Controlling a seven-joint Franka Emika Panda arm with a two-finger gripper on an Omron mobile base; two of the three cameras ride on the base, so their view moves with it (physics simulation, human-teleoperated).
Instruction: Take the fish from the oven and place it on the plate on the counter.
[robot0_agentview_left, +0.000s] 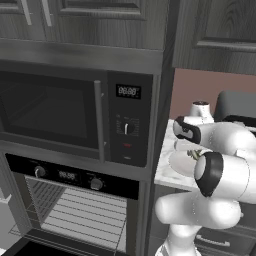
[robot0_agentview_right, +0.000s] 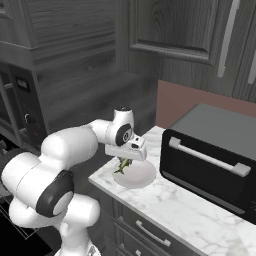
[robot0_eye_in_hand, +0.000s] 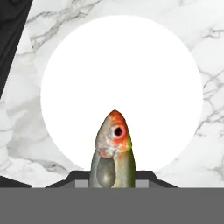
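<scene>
You have the marble-veined surface (robot0_eye_in_hand: 205, 57) widest below the fingers (robot0_agentview_right: 123, 161), then the round, smooth white plate (robot0_eye_in_hand: 131, 61) directly beneath them, then the small, slick, tapered fish (robot0_eye_in_hand: 113, 148) pinched between them, head pointing out over the plate. Let go too high or off-centre and, in my judgement, that slippery body could skid off the shallow rim onto the stone.

The big black oven (robot0_agentview_left: 75, 210) stands open with its silver racks showing, a microwave (robot0_agentview_left: 75, 117) sits right above it — and the white arm (robot0_agentview_left: 220, 170) bends over the counter (robot0_agentview_left: 167, 170) beside them.
</scene>
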